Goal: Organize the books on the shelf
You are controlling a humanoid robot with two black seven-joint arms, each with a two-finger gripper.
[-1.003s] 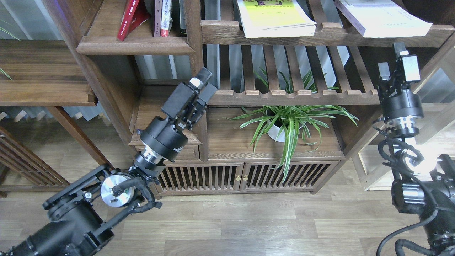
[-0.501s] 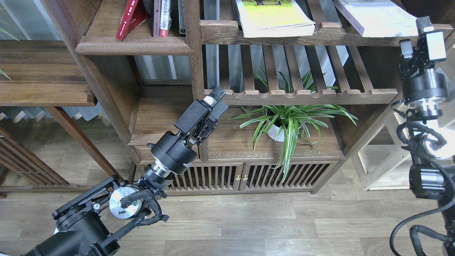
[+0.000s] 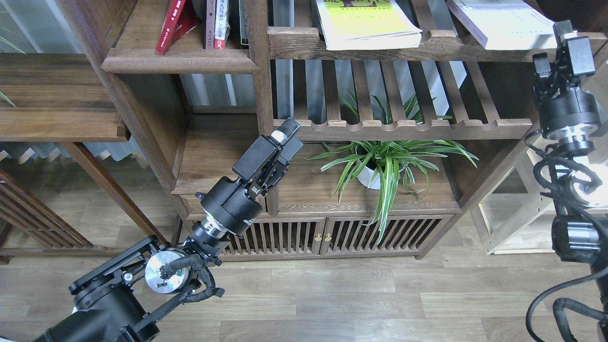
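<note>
On the upper slatted rack [image 3: 427,45] lie two books flat: the yellow-green book [image 3: 368,23] toward the left and the white book [image 3: 501,23] toward the right, both overhanging the front rail. To the left, on the solid dark-brown shelf [image 3: 178,61], the red book [image 3: 171,26] leans among a few standing volumes. The left tool [image 3: 287,137] hangs in front of the lower slatted rack [image 3: 403,129], near the cabinet's upright post, holding nothing; whether its fingers are apart cannot be told. The right tool [image 3: 560,47] sits just below the white book's corner, fingers wide open and empty. A potted plant [image 3: 387,164] stands on the cabinet top below.
</note>
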